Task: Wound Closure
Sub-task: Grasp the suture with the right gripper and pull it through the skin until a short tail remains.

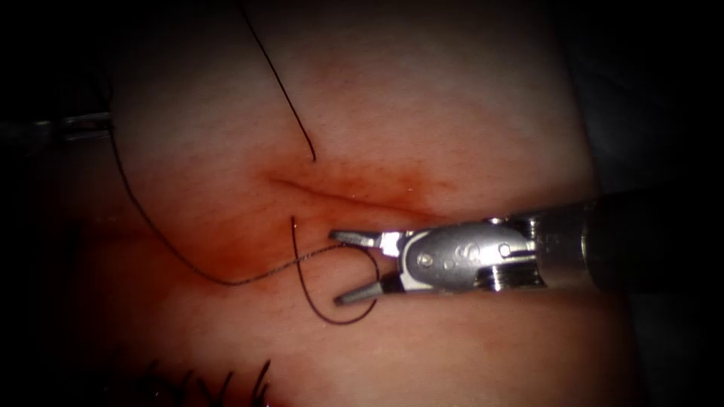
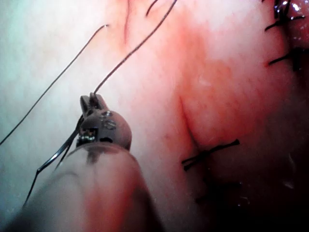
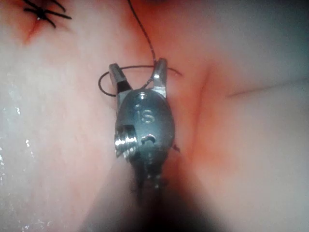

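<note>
- Right arm's tool comes in from the right of the endoscope view and sits just below the cut; its two jaws stand wide apart and hold nothing.
- Thread loop: a dark curved arc lying on the tissue below the cut. One end rises beside the upper jaw's tip, and the curve sweeps down and round toward the lower jaw. Whether its upper end is in the tissue or merely resting on it, I cannot tell.
- The right wrist view agrees: the open jaws straddle the arc, with one part of the curve crossing between the tips, close to the pads but not clamped.
- Thread runs from the loop leftward across the tissue and up toward the left edge. A second strand comes down from the top and ends just above the cut.
- Left arm's tool, seen in its own wrist view, has its jaws closed on the thread, well away from the cut.
- Red fluid stains the tissue around the cut. Finished stitches show in both wrist views.
- Judgement on doing this well: if the needle is to be grasped, the jaws should close square across its body, away from the point, so that it cannot swivel. Thread should be kept out from between the pads.
- Risk, as I judge it: the wet surface may let the thread slide as the jaws close.
</note>
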Motion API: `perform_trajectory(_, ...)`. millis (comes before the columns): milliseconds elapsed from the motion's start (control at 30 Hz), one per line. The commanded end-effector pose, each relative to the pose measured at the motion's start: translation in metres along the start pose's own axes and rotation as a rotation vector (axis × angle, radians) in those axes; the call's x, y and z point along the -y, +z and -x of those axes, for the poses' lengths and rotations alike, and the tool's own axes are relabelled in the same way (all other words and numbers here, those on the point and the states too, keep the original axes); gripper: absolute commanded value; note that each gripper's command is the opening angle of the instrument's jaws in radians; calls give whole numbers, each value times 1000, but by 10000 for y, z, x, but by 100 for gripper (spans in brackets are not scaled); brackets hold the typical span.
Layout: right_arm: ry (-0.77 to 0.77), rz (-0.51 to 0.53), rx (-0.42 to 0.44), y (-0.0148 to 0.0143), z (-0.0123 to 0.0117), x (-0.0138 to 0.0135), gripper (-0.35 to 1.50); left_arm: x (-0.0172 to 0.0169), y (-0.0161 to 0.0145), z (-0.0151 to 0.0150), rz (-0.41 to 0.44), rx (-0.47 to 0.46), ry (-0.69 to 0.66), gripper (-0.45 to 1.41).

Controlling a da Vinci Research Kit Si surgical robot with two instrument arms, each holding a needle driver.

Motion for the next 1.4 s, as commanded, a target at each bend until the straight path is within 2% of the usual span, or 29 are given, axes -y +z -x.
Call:
perform_trajectory(33,-2,-8,-4,1,-2,12,141,3,3,6,-10,-2,-4,-45)
perform_trajectory(300,17,-24,-13,-13,-16,32,146,16,-22,31,-50,35,-29,-45)
perform_trajectory(433,20,-25,-12,-18,-11,25,148,20,-26,37,-57,39,-27,-45)
perform_trajectory(633,33,-30,-25,-41,-8,8,148,20,-28,39,-63,46,-29,-45)
perform_trajectory(767,34,-11,-22,-32,3,-1,148,20,-26,37,-65,49,-24,-45)
perform_trajectory(933,24,23,-5,-9,20,-26,146,17,-24,34,-69,54,-23,-45)
perform_trajectory(1067,9,26,-10,19,29,-35,145,10,-17,27,-71,27,-21,-45)
perform_trajectory(1133,-6,42,-5,40,40,-36,136,3,-10,19,-49,25,-7,-45)
perform_trajectory(1400,-119,33,75,91,82,-38,136,-5,-10,5,-27,12,4,-45)
